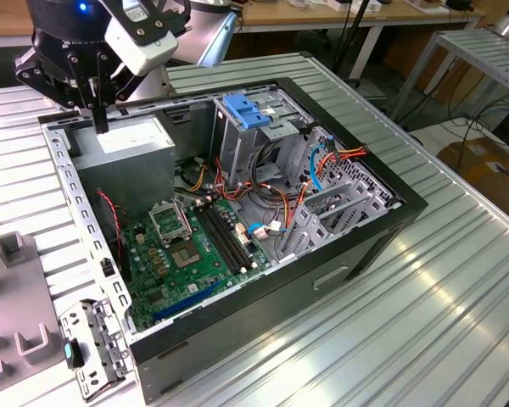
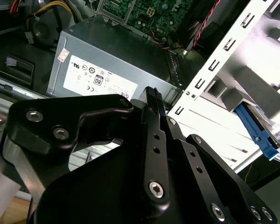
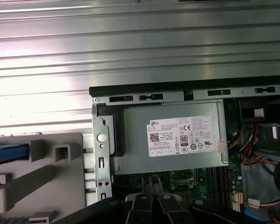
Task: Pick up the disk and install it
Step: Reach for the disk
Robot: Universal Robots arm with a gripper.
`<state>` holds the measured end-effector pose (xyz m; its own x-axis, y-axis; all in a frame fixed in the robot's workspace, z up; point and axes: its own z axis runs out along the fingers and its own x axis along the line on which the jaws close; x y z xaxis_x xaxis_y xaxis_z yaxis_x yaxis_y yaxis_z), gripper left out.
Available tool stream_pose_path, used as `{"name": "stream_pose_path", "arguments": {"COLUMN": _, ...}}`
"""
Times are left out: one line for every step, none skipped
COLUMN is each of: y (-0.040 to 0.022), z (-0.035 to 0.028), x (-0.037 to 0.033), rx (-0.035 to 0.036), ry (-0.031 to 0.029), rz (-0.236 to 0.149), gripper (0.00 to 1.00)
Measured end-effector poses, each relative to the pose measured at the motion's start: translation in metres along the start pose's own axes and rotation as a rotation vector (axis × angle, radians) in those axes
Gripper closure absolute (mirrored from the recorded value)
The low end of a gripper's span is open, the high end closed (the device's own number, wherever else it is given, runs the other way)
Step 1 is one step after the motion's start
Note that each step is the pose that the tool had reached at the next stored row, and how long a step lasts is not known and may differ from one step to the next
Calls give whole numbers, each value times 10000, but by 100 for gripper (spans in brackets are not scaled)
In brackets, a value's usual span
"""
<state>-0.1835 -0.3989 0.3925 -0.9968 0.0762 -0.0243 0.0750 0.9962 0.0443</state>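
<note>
The pincer (image 2: 152, 93) is matt black. Just below it, the power supply (image 2: 130, 63) is dull grey sheet metal with a white paper label (image 2: 95, 77); the table (image 3: 130, 46) beyond is glossy ribbed metal.

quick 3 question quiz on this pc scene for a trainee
1. True or false: the end effector holds the disk.
2. Pick one: in the exterior view, the end effector hangs above the (A) motherboard, (B) power supply, (C) drive cage.
3. Fill in: in the second wrist view, the disk lies ___ the case.

Key: 1 false, it is shut on nothing; 2 B; 3 outside.
</note>
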Motion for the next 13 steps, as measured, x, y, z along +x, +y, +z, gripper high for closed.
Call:
{"name": "stream_pose_path", "arguments": {"y": 0, "z": 0, "x": 2, "rx": 0, "ry": 0, "rz": 1, "gripper": 89}}
{"name": "stream_pose_path", "arguments": {"y": 0, "z": 0, "x": 4, "rx": 0, "ry": 0, "rz": 1, "gripper": 89}}
{"name": "stream_pose_path", "arguments": {"y": 0, "z": 0, "x": 6, "rx": 0, "ry": 0, "rz": 1, "gripper": 89}}
{"name": "stream_pose_path", "arguments": {"y": -1, "z": 0, "x": 6, "rx": 0, "ry": -1, "rz": 1, "gripper": 89}}
{"name": "stream_pose_path", "arguments": {"y": -1, "z": 0, "x": 8, "rx": -1, "ry": 0, "rz": 1, "gripper": 89}}
{"name": "stream_pose_path", "arguments": {"y": -1, "z": 0, "x": 11, "rx": 0, "ry": 0, "rz": 2, "gripper": 89}}
{"name": "stream_pose_path", "arguments": {"y": -1, "z": 0, "x": 15, "rx": 0, "ry": -1, "rz": 2, "gripper": 89}}
{"name": "stream_pose_path", "arguments": {"y": -1, "z": 0, "x": 18, "rx": -1, "ry": 0, "rz": 1, "gripper": 89}}
{"name": "stream_pose_path", "arguments": {"y": -2, "z": 0, "x": 23, "rx": 0, "ry": 0, "rz": 1, "gripper": 89}}
{"name": "stream_pose_path", "arguments": {"y": -2, "z": -1, "x": 26, "rx": 0, "ry": 0, "rz": 1, "gripper": 89}}
{"name": "stream_pose_path", "arguments": {"y": -2, "z": 0, "x": 29, "rx": 0, "ry": -1, "rz": 0, "gripper": 89}}
{"name": "stream_pose_path", "arguments": {"y": -2, "z": -1, "x": 32, "rx": 0, "ry": 0, "rz": 1, "gripper": 89}}
{"name": "stream_pose_path", "arguments": {"y": -3, "z": -1, "x": 35, "rx": 0, "ry": 0, "rz": 1, "gripper": 89}}
